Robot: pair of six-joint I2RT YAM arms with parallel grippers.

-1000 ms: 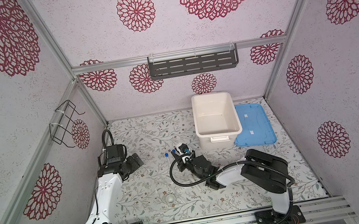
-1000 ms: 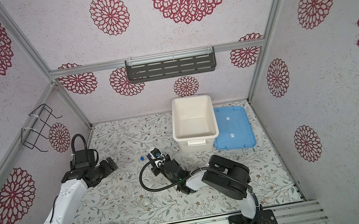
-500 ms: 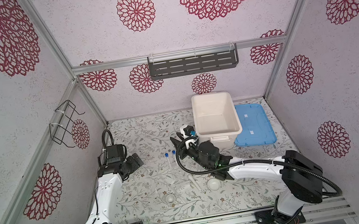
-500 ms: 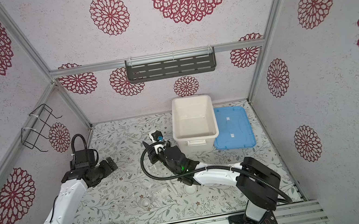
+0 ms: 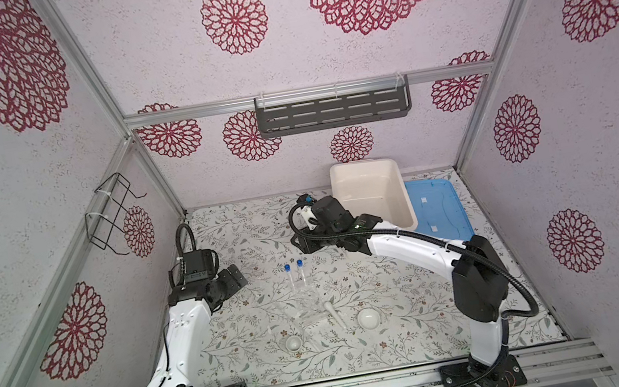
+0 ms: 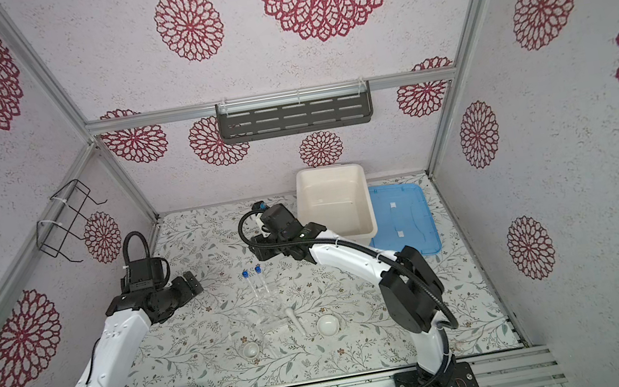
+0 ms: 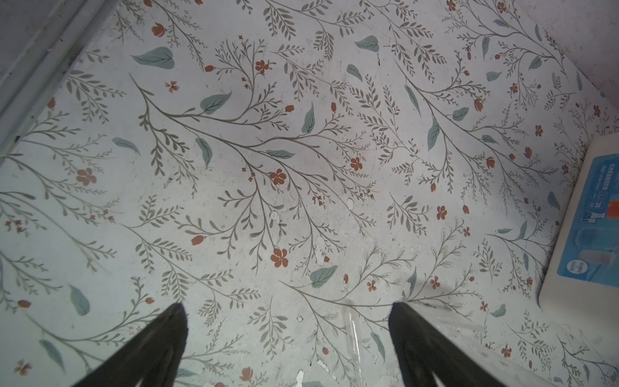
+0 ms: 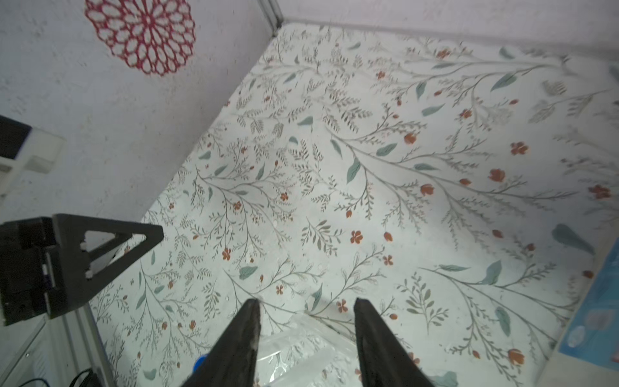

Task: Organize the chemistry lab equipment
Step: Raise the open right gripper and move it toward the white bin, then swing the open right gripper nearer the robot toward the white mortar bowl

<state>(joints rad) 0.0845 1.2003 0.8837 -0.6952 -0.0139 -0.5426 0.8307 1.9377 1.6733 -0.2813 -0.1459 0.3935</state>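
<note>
Your left gripper (image 7: 288,306) hangs over the left side of the floral table (image 5: 406,339), jaws spread wide, nothing between them; under it you see bare tabletop, plus a sliver of clear plastic by one finger, too faint to name; your right gripper (image 8: 306,301) sits further back, near the middle of the table and just left of the white tub (image 5: 401,197), jaws parted about halfway, also holding nothing; through its wrist camera the fingers (image 8: 241,345) straddle open tabletop, and the clear tube stand (image 5: 311,306) shows beneath them, untouched; in both top views the stand is at the centre of the table, nearer the front than either gripper; the two blue-capped tubes (image 5: 288,267) sit side by side at its far edge, caps toward the back wall; you cannot tell from these views whether they stand in the stand or lean against it; the pestle (image 5: 334,313) lies flat on the table just right of the stand, outside the white bowl (image 5: 368,317), which sits just beside its front end; whether those two touch is unclear; the smaller white dish (image 5: 293,343) is at the front, left of the bowl, near the stand's front corner but apart from it; the tub stands at the back right, the blue lid (image 5: 438,210) lying flat just beside its right wall.
</note>
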